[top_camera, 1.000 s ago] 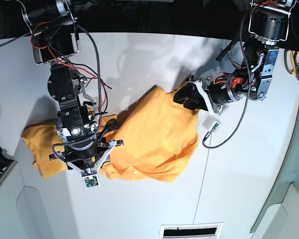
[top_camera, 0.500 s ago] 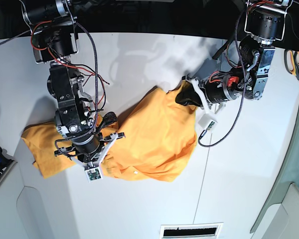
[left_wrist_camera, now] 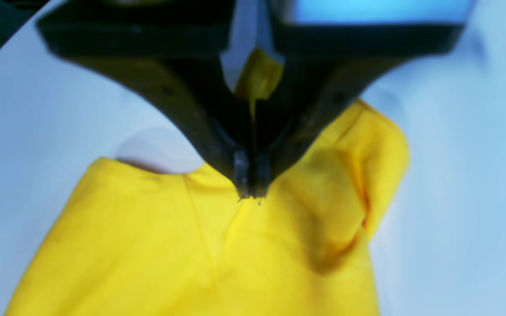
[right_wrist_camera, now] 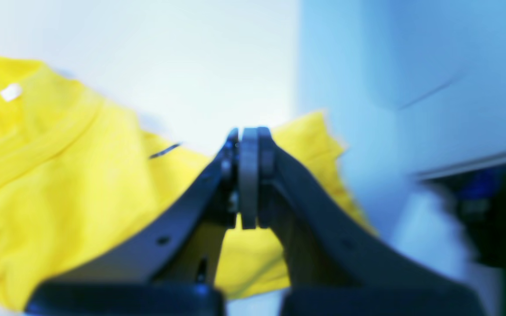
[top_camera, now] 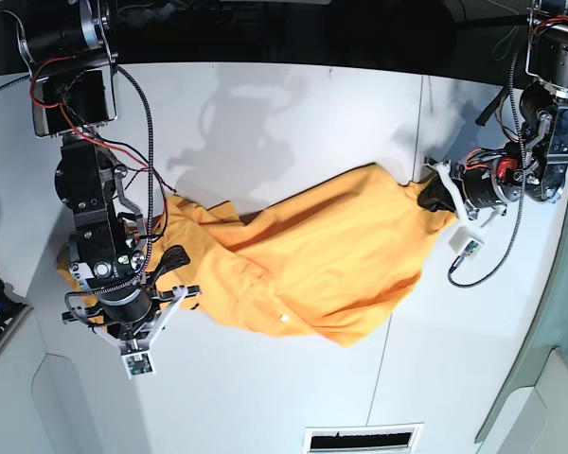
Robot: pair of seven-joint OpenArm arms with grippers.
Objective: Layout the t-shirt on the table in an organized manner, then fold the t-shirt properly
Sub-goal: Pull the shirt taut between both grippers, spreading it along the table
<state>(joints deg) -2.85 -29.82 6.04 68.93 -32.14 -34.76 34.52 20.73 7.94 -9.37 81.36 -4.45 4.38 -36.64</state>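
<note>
The t-shirt lies on the white worktop as a rumpled orange-yellow band, strung between the two arms and not yet flat. The left gripper has its jaws pinched tight on a fold at the shirt's edge; the left wrist view shows cloth squeezed up between them. In the base view that gripper sits at the end of the shirt nearest the thin dark seam in the worktop. The right gripper also has its jaws pressed together. Yellow cloth lies behind and below them, but the blurred right wrist view does not show for certain that any is caught. In the base view it stands at the shirt's opposite end.

The step in hand looks like spreading the garment. To do it well, draw the two ends apart evenly, keeping both grips low over the worktop so the cloth slides flat instead of lifting into a sagging hammock. Pull only until the creases along the middle go taut, since a harder tug could slip the thin pinch at the left jaws. Check that the right jaws truly hold fabric before committing.
</note>
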